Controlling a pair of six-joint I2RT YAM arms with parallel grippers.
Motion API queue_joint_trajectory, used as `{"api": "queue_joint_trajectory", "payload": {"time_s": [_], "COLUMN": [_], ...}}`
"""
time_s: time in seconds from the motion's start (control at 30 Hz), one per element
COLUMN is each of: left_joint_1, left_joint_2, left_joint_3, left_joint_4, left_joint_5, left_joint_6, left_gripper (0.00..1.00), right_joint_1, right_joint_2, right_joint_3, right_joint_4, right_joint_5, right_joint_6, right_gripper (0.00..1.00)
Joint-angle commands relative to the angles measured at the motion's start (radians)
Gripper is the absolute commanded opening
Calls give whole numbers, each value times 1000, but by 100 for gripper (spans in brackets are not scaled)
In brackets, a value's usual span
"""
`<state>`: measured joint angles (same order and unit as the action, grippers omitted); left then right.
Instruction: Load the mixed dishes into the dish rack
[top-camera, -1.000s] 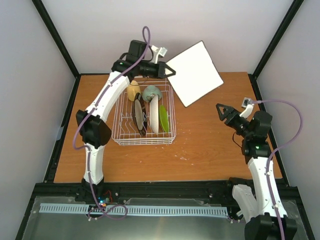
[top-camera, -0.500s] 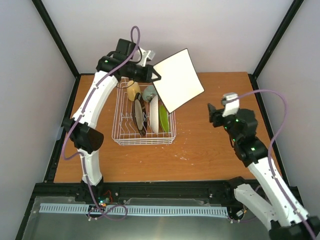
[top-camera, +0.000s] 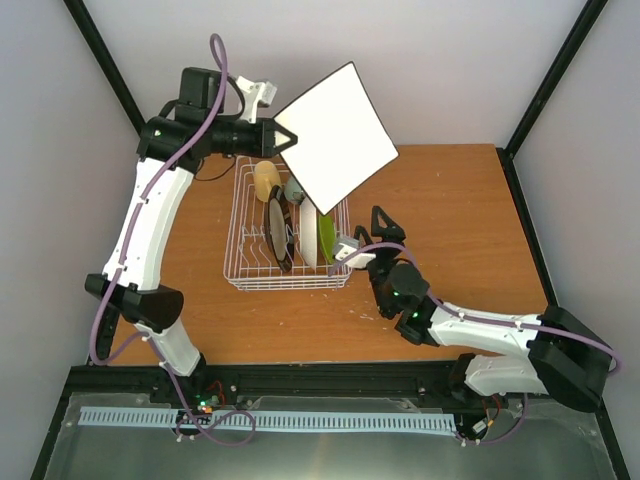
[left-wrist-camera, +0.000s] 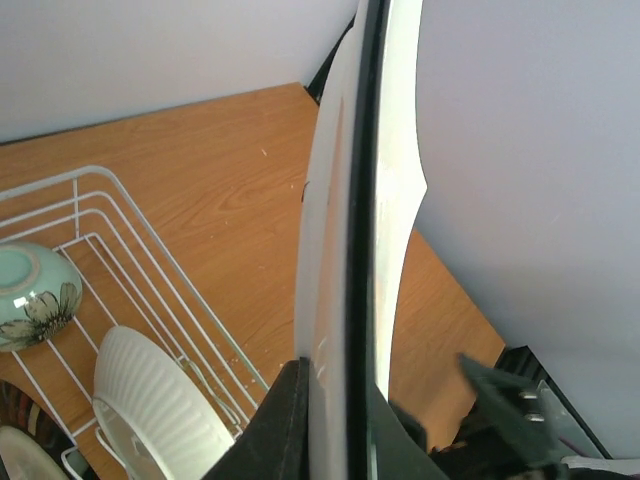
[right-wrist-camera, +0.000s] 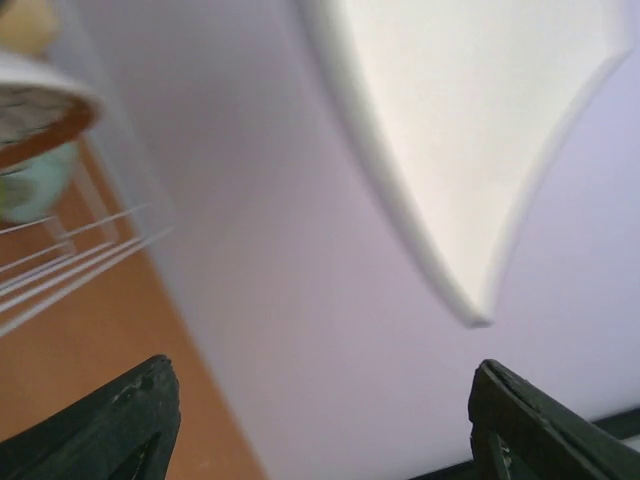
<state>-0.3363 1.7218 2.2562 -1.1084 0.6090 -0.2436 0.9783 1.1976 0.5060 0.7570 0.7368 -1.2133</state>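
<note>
My left gripper (top-camera: 283, 140) is shut on a corner of the square white plate (top-camera: 335, 130), which hangs tilted in the air above the back right of the dish rack (top-camera: 240, 283). In the left wrist view the plate (left-wrist-camera: 335, 200) runs edge-on between the fingers (left-wrist-camera: 285, 425). In the rack stand a yellow cup (top-camera: 265, 180), a pale mint bowl (top-camera: 298, 187), a dark-rimmed plate (top-camera: 278, 235), a white-backed plate (top-camera: 308, 232) and a lime-green plate (top-camera: 327, 238). My right gripper (top-camera: 372, 225) is open and holds nothing, just right of the rack, below the plate (right-wrist-camera: 470, 130).
The rack's white wires (left-wrist-camera: 120, 250) and the flowered mint bowl (left-wrist-camera: 30, 300) lie under the held plate. Bare wooden table (top-camera: 450, 220) stretches to the right of the rack. Black frame posts and pale walls close in the back and sides.
The left arm has swung the square plate left and higher, over the rack. The right arm has reached from the far right across to the rack's right side, and its jaws opened wider.
</note>
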Motion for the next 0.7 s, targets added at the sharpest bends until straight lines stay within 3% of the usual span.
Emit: {"api": "queue_joint_trajectory", "payload": {"time_s": [0.0,0.17,0.67], "left_joint_1": [5,5,6], "left_joint_2": [-39,-45,-129], "left_joint_3": [-1,-16,-86], "left_joint_4": [92,86,100], "left_joint_5": [39,61,144], "left_joint_6": [18,23,9], "left_gripper": [1,1,1], "right_joint_1": [40,49,12], "right_joint_2": [17,118,291], "right_joint_3": [-31,-44,71], "right_joint_4": [685,897,916], "right_joint_5": [46,-59,-97], "right_joint_6": [-455,-635,-641], "right_gripper": [78,79,79]}}
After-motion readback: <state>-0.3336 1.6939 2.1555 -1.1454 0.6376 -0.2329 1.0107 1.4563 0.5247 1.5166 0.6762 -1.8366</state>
